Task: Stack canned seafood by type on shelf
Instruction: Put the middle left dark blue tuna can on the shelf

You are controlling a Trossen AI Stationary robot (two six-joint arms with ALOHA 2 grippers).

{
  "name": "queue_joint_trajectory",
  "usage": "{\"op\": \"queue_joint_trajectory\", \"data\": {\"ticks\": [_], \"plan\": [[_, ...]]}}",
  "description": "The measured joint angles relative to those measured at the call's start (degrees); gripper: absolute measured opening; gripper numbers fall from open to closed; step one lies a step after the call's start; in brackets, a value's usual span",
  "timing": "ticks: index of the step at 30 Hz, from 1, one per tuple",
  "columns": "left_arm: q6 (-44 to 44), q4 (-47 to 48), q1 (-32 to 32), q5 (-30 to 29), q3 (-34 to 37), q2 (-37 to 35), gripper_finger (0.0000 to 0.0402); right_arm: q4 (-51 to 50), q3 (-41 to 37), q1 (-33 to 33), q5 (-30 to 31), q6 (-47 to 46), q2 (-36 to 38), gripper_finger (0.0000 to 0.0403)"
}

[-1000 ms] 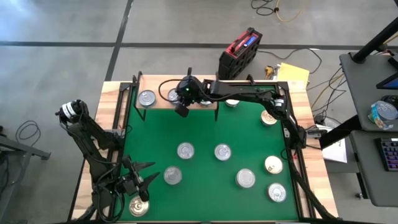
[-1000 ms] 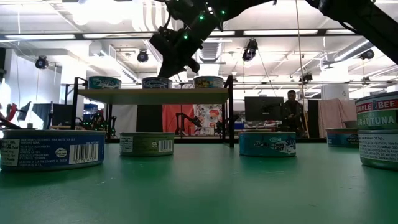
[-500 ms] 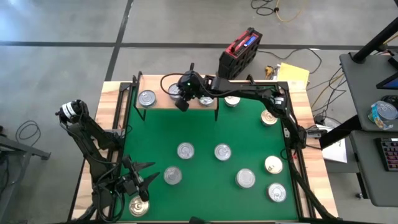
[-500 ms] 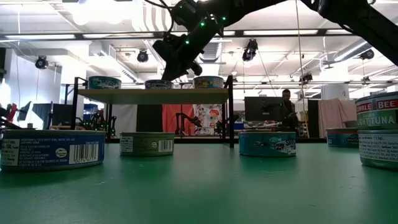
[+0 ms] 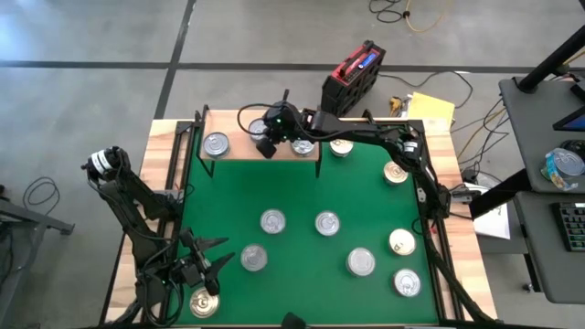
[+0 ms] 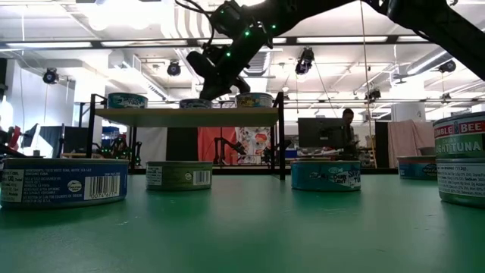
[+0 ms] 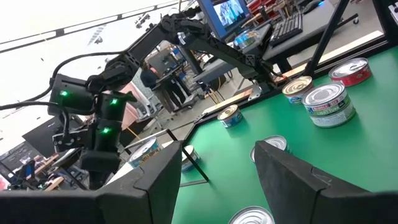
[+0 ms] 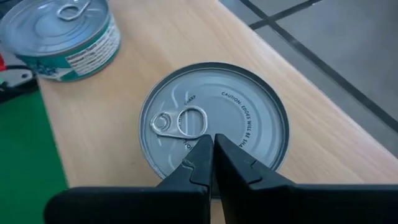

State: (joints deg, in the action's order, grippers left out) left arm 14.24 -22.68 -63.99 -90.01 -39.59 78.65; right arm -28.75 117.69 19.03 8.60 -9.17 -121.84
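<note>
Hovering over a shelved tin
Right tool [image 8: 213, 163], closed and empty, above silver-topped tin [image 8: 214, 120] on shelf [image 8: 112, 118]; rigid, slippery; grip its sides

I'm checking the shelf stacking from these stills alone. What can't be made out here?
- High view: the middle tin on the shelf is covered by the right hand.
- Right wrist view: whether the shut fingers touch that tin's lid.
- Low view: shelf tins' labels too small to read.
- High view: tin near the left hand, partly hidden by it.
</note>
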Motion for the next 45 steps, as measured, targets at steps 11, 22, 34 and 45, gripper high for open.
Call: {"op": "queue_joint_trajectory", "data": {"ticks": [11,22,34,45], "plan": [[-0.01,0.02,0.07,-0.01,0.0,0.0,0.0187,1.39,0.01,0.55,0.65,-0.87,-1.01,0.0009],[0.0,0.0,0.07,-0.01,0.0,0.0,0.0187,1.75,0.37,0.85,1.28,-1.94,-1.49,0.0009],[-0.24,0.0,0.07,-0.01,0.0,0.0,0.0187,0.69,0.68,0.9,5.18,-2.45,-1.49,0.0009],[-0.26,-0.02,0.07,-0.01,0.0,0.0,0.0187,0.29,1.27,0.9,5.1,-2.4,-1.38,0.0009]]}}
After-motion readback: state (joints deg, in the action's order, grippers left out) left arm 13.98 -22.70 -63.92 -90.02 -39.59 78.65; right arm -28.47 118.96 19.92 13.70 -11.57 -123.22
